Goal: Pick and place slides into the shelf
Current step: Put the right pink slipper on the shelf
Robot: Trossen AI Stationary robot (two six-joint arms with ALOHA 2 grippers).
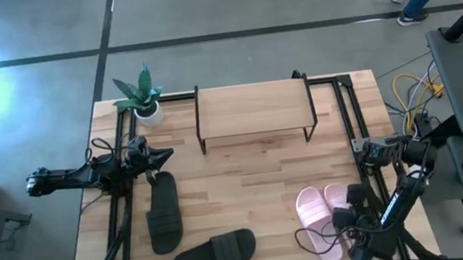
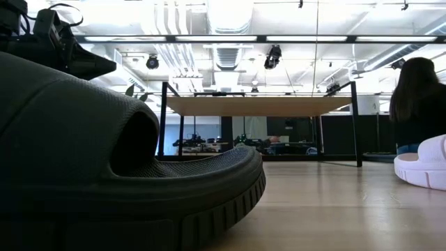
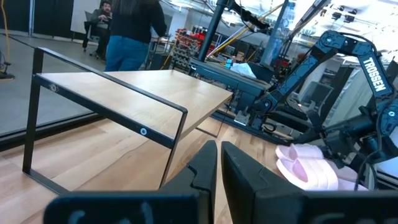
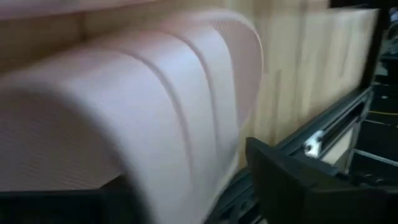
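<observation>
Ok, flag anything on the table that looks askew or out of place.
The two dark slides are scattered: one lies lengthwise near the left gripper, the other lies crosswise at the front edge. The pink slides sit paired by the right gripper. The shelf holds none. Nothing looks damaged or spilled.

The wooden bench (image 1: 255, 180) carries the shelf (image 1: 254, 110) at upper centre, a potted plant (image 1: 144, 96) upper left, two dark slides (image 1: 163, 212) lower left, two pink slides (image 1: 318, 218) lower right
</observation>
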